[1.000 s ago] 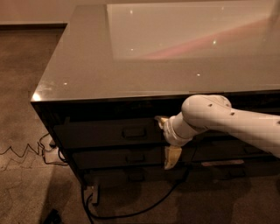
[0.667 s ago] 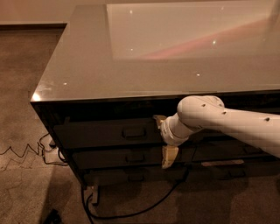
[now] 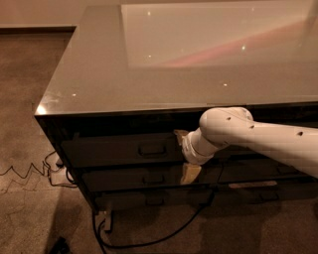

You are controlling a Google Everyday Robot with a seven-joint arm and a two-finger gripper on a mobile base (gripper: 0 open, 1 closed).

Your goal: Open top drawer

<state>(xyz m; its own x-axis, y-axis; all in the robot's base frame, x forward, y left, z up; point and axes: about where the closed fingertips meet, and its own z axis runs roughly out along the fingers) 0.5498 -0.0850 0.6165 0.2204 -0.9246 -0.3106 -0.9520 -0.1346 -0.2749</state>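
Gripper [image 3: 185, 154] is held mid-frame, just right of handle [image 3: 152, 149] of top drawer [image 3: 112, 151]. Jaws are seen spread, prob. for hooking it.

Dim warm light; brown carpet floor [image 3: 30, 99], pale wall [image 3: 35, 12] at back, glossy grey cabinet top [image 3: 99, 74], blk cable [image 3: 149, 243].
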